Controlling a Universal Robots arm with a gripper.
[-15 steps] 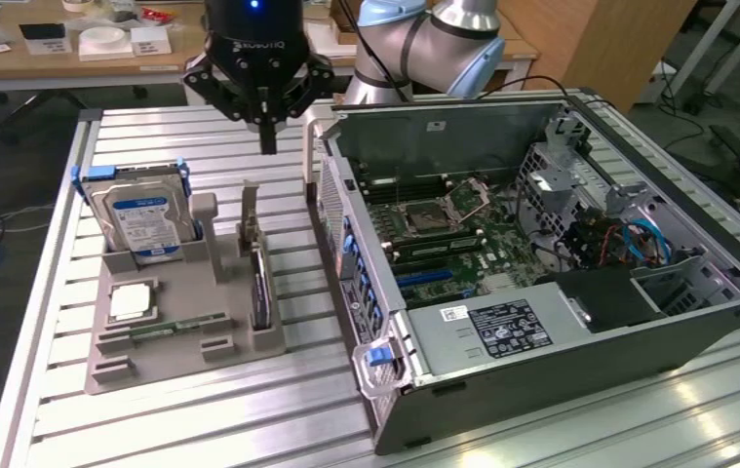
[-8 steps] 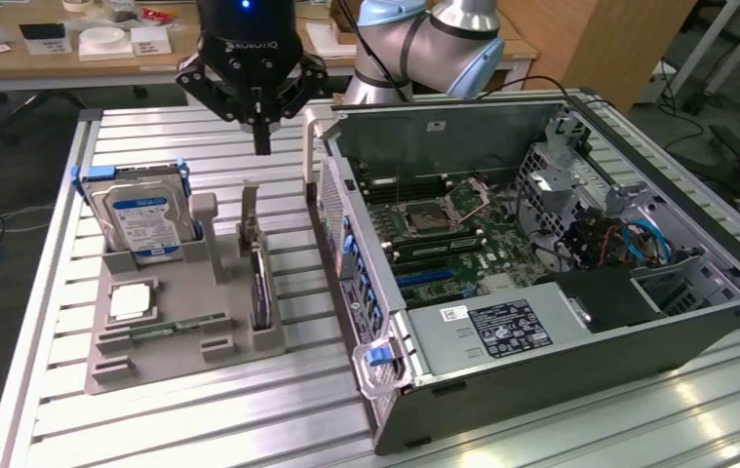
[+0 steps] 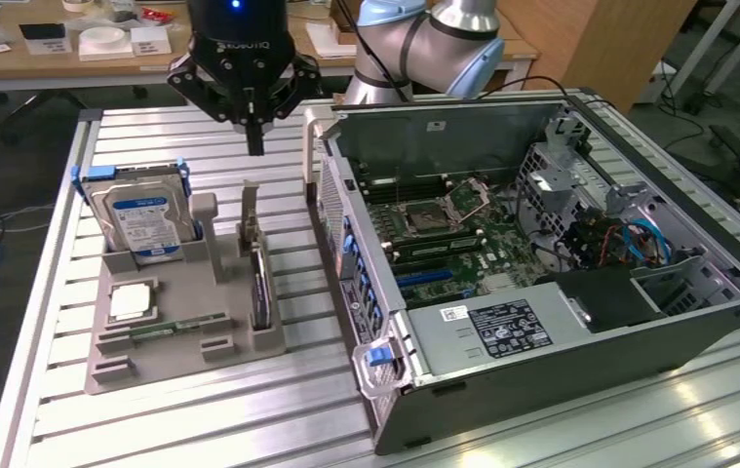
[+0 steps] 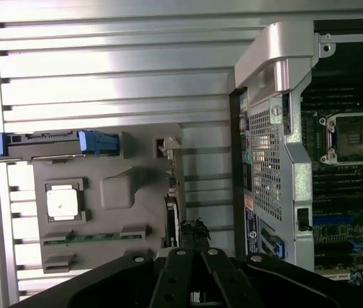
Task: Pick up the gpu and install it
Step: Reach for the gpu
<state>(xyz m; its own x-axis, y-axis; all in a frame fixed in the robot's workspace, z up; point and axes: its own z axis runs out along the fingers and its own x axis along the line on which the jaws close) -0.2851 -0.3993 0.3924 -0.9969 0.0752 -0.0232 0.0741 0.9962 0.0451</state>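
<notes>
One gray holder tray (image 3: pixel 175 363) carries one hard drive (image 3: pixel 144 219), one processor chip (image 3: pixel 129 299), one memory stick (image 3: pixel 168 330) and one gpu (image 3: pixel 260 288). Beside the tray: one open computer case (image 3: pixel 578 327). Above the tray: one gripper (image 3: pixel 255 146).

My gripper (image 3: pixel 255 144), fingers pressed together, is hanging in open air above the holder tray (image 3: pixel 187 292). Beneath me the gpu (image 3: pixel 261 292) is standing edge-on, hemmed by the tray's tall post (image 3: pixel 250 210) and, just beside, the computer case (image 3: pixel 564 375) wall. The hard drive (image 3: pixel 146 222) is standing upright in the tray. The case is lying open upward, leaving its motherboard (image 3: pixel 454 244) reachable.
</notes>
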